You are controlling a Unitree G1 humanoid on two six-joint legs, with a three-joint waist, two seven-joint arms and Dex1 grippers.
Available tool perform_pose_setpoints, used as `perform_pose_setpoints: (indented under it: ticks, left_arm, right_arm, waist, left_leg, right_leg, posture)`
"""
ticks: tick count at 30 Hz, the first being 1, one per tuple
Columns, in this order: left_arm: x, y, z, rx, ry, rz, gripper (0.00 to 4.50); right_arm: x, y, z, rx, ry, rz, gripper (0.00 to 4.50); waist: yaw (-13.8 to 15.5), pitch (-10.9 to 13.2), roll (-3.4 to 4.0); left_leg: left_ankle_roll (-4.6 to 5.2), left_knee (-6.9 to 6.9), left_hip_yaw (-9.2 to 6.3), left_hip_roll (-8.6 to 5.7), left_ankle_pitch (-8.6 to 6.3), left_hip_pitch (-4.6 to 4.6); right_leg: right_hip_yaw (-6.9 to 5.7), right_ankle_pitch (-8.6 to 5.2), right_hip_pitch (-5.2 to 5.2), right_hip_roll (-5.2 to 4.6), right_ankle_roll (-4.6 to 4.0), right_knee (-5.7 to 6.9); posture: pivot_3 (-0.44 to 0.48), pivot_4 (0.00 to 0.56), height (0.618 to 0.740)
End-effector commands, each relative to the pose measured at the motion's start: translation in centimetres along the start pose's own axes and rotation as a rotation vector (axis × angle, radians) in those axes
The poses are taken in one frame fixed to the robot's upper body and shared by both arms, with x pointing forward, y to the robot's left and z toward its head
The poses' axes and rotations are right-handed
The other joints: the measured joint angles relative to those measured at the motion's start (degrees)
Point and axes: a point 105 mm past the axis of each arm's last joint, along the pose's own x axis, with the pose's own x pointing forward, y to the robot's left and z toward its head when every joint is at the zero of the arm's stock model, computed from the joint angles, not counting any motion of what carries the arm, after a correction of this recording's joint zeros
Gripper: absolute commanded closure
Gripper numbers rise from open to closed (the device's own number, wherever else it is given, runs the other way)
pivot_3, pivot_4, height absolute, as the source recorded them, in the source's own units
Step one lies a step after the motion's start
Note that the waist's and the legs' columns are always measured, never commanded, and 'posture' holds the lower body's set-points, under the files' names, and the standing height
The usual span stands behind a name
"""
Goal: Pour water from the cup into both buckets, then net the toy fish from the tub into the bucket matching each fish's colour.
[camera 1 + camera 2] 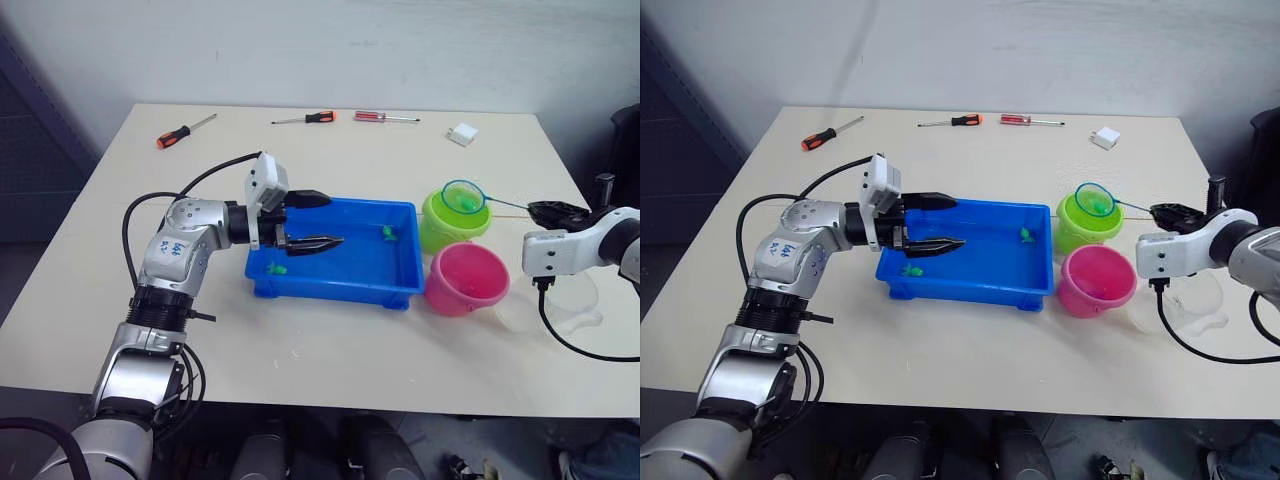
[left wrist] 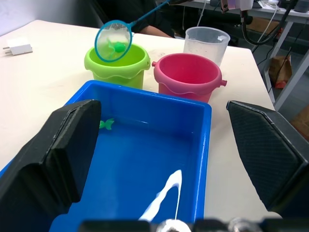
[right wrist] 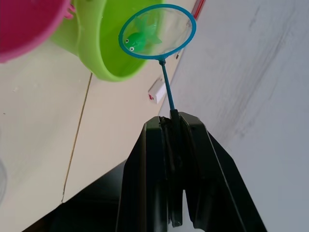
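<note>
Table (image 1: 330, 330) carries the whole setup. Blue tub (image 1: 335, 290) sits near centre; the two buckets stand just beside its end at about 3 o'clock, the green bucket (image 1: 440, 228) farther from the robot and the pink bucket (image 1: 467, 280) nearer, the pair touching or nearly so. The clear cup (image 2: 206, 42) stands upright beyond the pink bucket at 3 o'clock and looks empty, so pouring is judged finished, though no water level can be read in either bucket. Left gripper (image 1: 308, 221) hangs over the tub's 9 o'clock end, fingers spread wide, holding nothing. Right gripper (image 3: 173, 126) is clamped tight on the thin handle of the net (image 1: 464, 196), whose hoop hovers over the green bucket's mouth. A green fish (image 3: 141, 37) lies in the mesh, not yet tipped out; this transfer is judged mid-step, correct bucket by colour. Left in the tub: one green fish (image 1: 387, 232) toward 2 o'clock, another green fish (image 1: 277, 268) toward 8 o'clock. No pink fish could be made out; the pink bucket's contents cannot be told.
</note>
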Motion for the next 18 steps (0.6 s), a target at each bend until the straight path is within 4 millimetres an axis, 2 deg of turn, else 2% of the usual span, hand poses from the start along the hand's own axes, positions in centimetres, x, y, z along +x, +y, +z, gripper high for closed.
perform_pose_setpoints:
  ticks: [1, 2, 3, 6, 10, 13, 15, 17, 18]
  left_arm:
    - [0.0, 0.3, 1.3, 0.051, -0.017, 0.0, 0.01]
    - [0.0, 0.4, 1.3, 0.051, -0.018, 0.001, 0.01]
    - [0.0, 0.4, 1.3, 0.05, -0.019, 0.001, 0.01]
    - [0.0, 0.4, 1.3, 0.052, -0.019, 0.0, 0.01]
    - [0.1, 0.5, 1.3, 0.053, -0.019, 0.0, 0.01]
    - [0.1, 0.4, 1.3, 0.055, -0.015, -0.002, 0.01]
    - [0.0, 0.6, 1.3, 0.057, -0.013, 0.005, 0.01]
    - [-0.2, 0.7, 1.3, 0.057, -0.012, 0.007, 0.01]
    - [-0.2, 0.7, 1.3, 0.058, -0.011, 0.007, 0.01]
  right_arm:
    - [-1.0, -3.5, -2.6, -0.002, 0.115, -0.154, 4.5]
    - [-1.1, -4.0, -2.9, -0.015, 0.127, -0.166, 4.5]
    - [-0.9, -3.5, -2.4, -0.025, 0.1, -0.133, 4.5]
    - [0.0, -1.0, -0.2, -0.017, -0.002, -0.035, 4.5]
    - [0.1, 0.3, 0.0, -0.005, -0.015, 0.025, 4.5]
    - [0.1, -0.6, -0.2, -0.01, 0.007, -0.032, 4.5]
    - [-0.4, -2.7, -1.7, 0.015, 0.077, -0.122, 4.5]
    - [-0.3, -2.5, -1.6, -0.001, 0.059, -0.1, 4.5]
    - [0.0, -1.5, -0.8, 0.004, 0.027, -0.071, 4.5]
  waist:
    - [-0.1, 0.0, 0.0]
    - [-0.1, 0.0, 0.0]
    - [-0.1, 0.0, 0.01]
    - [0.0, 0.0, 0.0]
    - [0.0, 0.0, 0.0]
    - [-0.1, 0.0, 0.0]
    - [-0.2, 0.0, 0.0]
    - [-0.2, 0.0, 0.02]
    - [-0.1, 0.0, 0.02]
  left_leg:
    - [0.0, 0.01, 0.01, 0.0, 0.0, 0.0]
    - [0.0, 0.03, 0.03, 0.0, 0.0, 0.0]
    - [0.0, 0.03, 0.05, 0.0, 0.0, 0.01]
    - [-0.02, -0.02, -0.01, 0.03, 0.01, 0.04]
    - [0.0, 0.04, 0.04, 0.0, 0.0, -0.02]
    - [0.02, 0.08, 0.05, -0.01, 0.0, 0.0]
    - [0.0, 0.06, 0.04, 0.0, 0.01, 0.03]
    - [-0.01, 0.06, 0.05, 0.0, 0.01, 0.04]
    - [-0.02, 0.05, 0.04, 0.0, 0.02, 0.04]
  right_leg:
    - [0.01, 0.0, 0.0, 0.0, 0.0, 0.01]
    - [0.03, 0.0, 0.0, 0.0, 0.0, 0.03]
    - [0.04, 0.0, 0.0, 0.0, 0.0, 0.05]
    - [-0.03, 0.0, 0.0, 0.03, -0.01, 0.03]
    - [0.01, 0.0, 0.0, 0.0, 0.0, 0.06]
    - [0.02, 0.0, 0.0, -0.01, 0.0, 0.08]
    - [0.02, 0.0, 0.0, 0.0, 0.0, 0.1]
    - [0.03, 0.0, 0.0, 0.0, 0.0, 0.13]
    - [0.02, 0.0, 0.0, 0.0, 0.0, 0.12]
  posture:
    - [0.0, 0.15, 0.74]
    - [0.0, 0.15, 0.74]
    - [0.0, 0.15, 0.74]
    - [0.0, 0.15, 0.74]
    - [0.0, 0.15, 0.74]
    - [0.0, 0.15, 0.74]
    - [0.0, 0.15, 0.74]
    - [0.0, 0.15, 0.74]
    - [0.0, 0.15, 0.74]
